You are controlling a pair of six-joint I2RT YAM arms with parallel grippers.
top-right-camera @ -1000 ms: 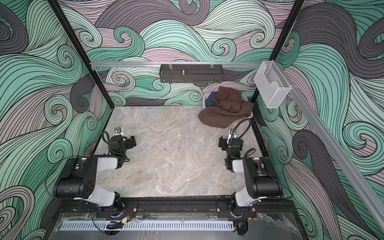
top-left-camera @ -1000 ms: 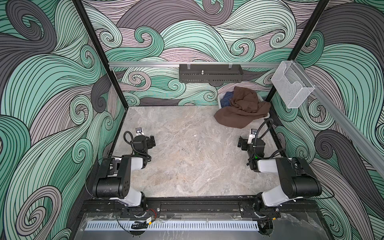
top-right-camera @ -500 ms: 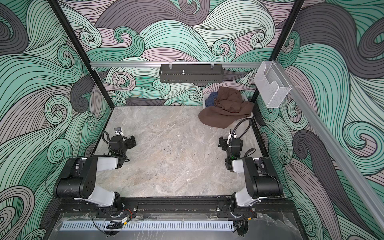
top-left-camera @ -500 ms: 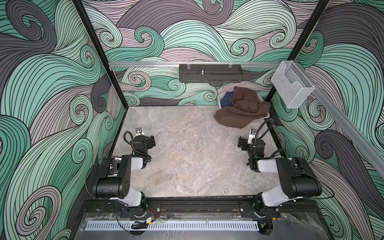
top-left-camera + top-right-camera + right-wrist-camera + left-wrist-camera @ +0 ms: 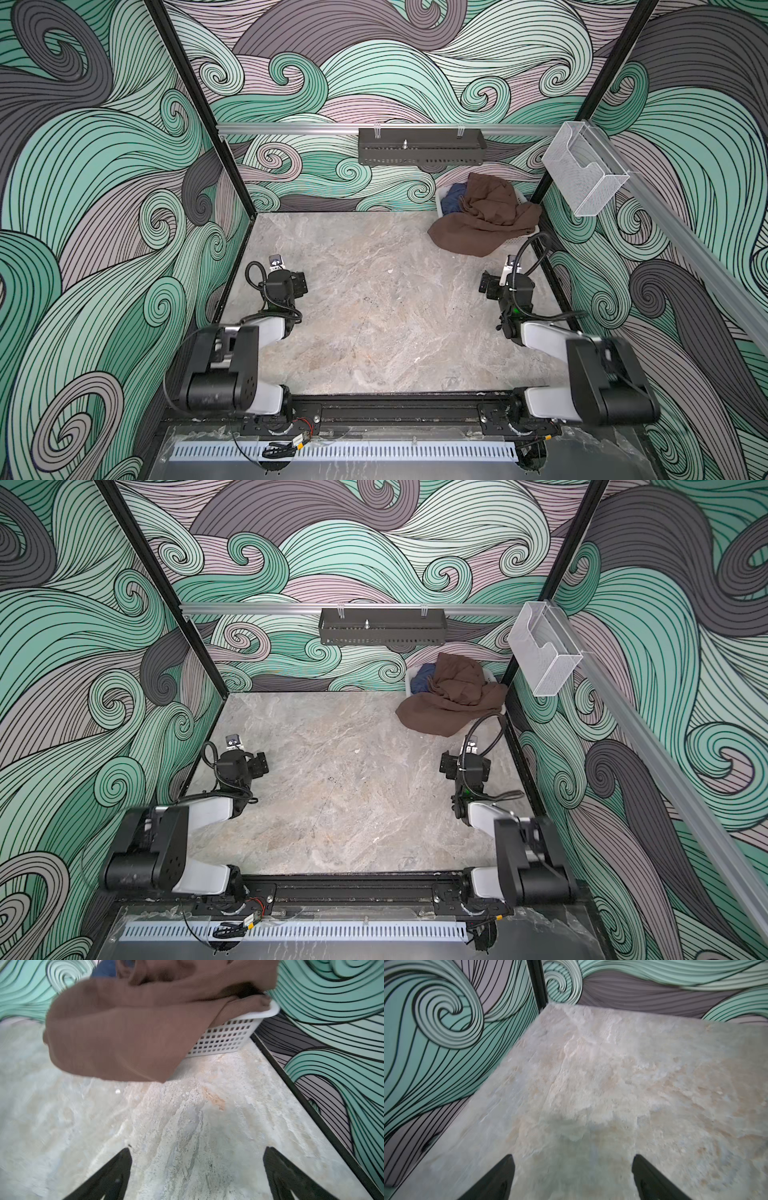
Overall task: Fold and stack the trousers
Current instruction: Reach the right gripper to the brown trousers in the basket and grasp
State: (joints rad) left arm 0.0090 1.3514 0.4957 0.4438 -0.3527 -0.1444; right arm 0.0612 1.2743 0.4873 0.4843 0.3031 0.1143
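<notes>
Brown trousers [image 5: 482,226] spill from the white basket [image 5: 228,1036] onto the table [image 5: 374,316]; I see my left gripper [image 5: 573,1157] and right gripper [image 5: 197,1149] both spread wide, holding nothing.

The trousers [image 5: 486,220] lay heaped over the white basket [image 5: 441,194], so only bits of its rim and one wall showed. How the legs ran inside the heap I couldn't tell. A dark blue cloth [image 5: 454,198] beneath them was mostly buried. In the right wrist view the trousers [image 5: 128,1028] ran off the edge and looked smeared. Of the left gripper [image 5: 572,1161] and right gripper [image 5: 197,1151] only dark finger ends showed, the rest cut off. A pale speck [image 5: 390,271] on the table [image 5: 353,332] was too small to name.
</notes>
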